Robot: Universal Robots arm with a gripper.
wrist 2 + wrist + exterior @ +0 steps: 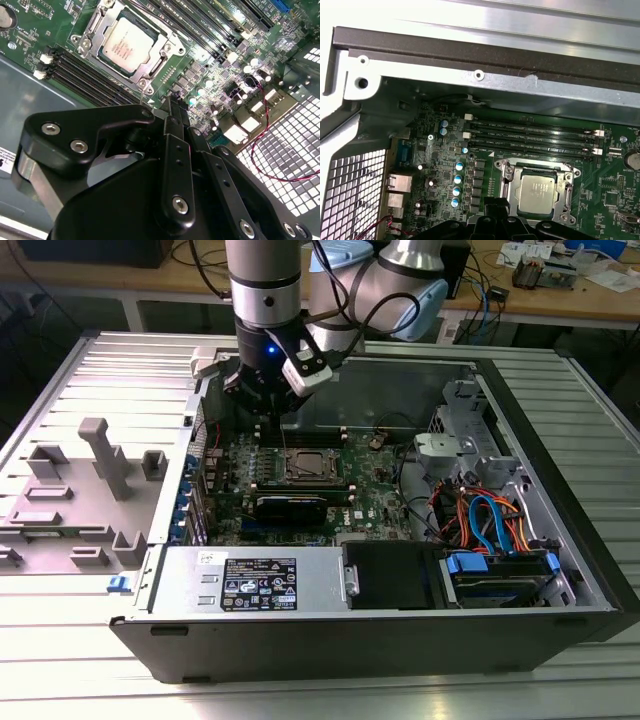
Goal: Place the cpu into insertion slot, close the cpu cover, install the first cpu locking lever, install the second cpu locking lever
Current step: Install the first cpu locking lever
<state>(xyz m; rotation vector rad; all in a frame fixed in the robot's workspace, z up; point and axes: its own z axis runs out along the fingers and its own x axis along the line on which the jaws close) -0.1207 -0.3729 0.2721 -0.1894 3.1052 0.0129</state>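
To me the work now is at the locking lever: press slowly and straight down, keeping off the memory slots [85,75]. The fingers [174,131] look closed together and hold nothing. The cpu [127,45] lies in the insertion slot [84,36] just ahead of their tips, apart from them, with the cpu cover [150,25] down around it.

Exterior view high, facing down into case [400,645], both wrist views close over cpu [127,44] [537,192] (opposing angles).

A robotics lab: an open computer case [350,650] sits on a slotted metal table [60,675], cable-strewn wooden workbenches [560,298] behind.
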